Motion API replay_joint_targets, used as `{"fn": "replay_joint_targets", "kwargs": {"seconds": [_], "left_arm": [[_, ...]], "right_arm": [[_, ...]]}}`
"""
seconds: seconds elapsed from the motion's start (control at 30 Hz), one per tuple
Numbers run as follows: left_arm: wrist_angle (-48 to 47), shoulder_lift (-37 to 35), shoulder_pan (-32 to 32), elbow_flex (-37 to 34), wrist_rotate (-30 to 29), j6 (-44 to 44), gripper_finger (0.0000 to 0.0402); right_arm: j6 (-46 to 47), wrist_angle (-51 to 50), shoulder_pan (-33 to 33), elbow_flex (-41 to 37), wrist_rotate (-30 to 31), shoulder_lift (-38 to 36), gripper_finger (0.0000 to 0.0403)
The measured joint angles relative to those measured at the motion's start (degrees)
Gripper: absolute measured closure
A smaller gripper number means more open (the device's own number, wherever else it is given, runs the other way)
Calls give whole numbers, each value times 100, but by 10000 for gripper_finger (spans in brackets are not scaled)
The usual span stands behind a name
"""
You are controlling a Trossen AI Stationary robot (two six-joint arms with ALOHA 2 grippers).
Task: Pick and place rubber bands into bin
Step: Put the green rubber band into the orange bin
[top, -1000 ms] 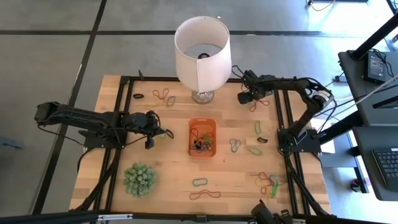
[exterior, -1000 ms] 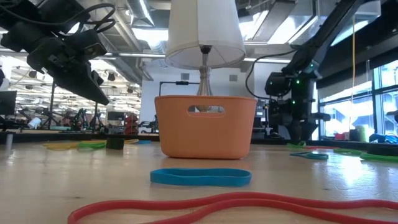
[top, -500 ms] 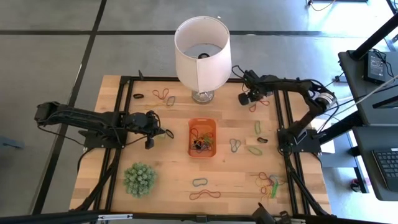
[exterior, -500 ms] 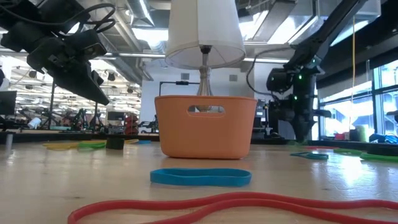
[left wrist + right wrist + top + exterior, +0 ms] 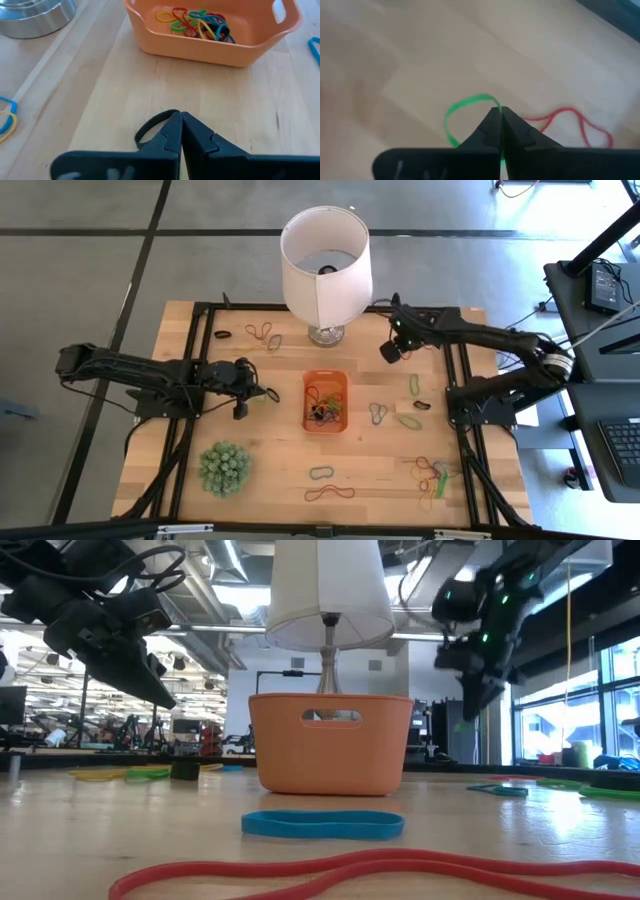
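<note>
The orange bin stands mid-table with several coloured rubber bands in it. My left gripper hovers just left of the bin, shut on a black rubber band. My right gripper is up in the air right of the lamp's foot, shut on a green rubber band; a red band lies on the wood under it. More rubber bands lie loose on the table. My left gripper pinches the black band at one spot on its loop between the two fingertips. The fingers slant down toward the bin. The rest of the loop sticks out to one side of the fingers, above the table. My right gripper pinches the green band at one spot on its loop between the two fingertips, coming from above. The loop curls out to one side of the fingers. The low view shows the gripper well above the table.
A white lamp stands at the far edge behind the bin, and a spiky green ball plant sits at the near left. Loose bands lie at the far left, near right and near middle.
My right gripper has shut on the green band at the table and then risen well clear of it, moving a little toward the near edge and the bin as the arm stretched out. The band has come up with it.
</note>
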Motion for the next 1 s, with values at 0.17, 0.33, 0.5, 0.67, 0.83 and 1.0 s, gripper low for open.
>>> {"fn": "replay_joint_targets", "kwargs": {"seconds": [0.17,0.33,0.5,0.67,0.83,1.0], "left_arm": [[0,-2,0,0,-153,0,397],[50,-2,0,0,-168,0,400],[46,0,0,0,-172,2,396],[68,0,0,0,-170,2,400],[114,-1,0,0,-170,0,397],[112,0,0,0,-170,1,400]], "right_arm": [[268,-25,958,85,112,-381,402],[461,-240,1952,659,474,-231,402],[393,-241,2699,1486,480,304,403],[103,-244,3165,2406,473,1110,403],[-472,-271,3385,3286,264,2021,403],[-810,-268,3405,3917,-121,2920,403]]}}
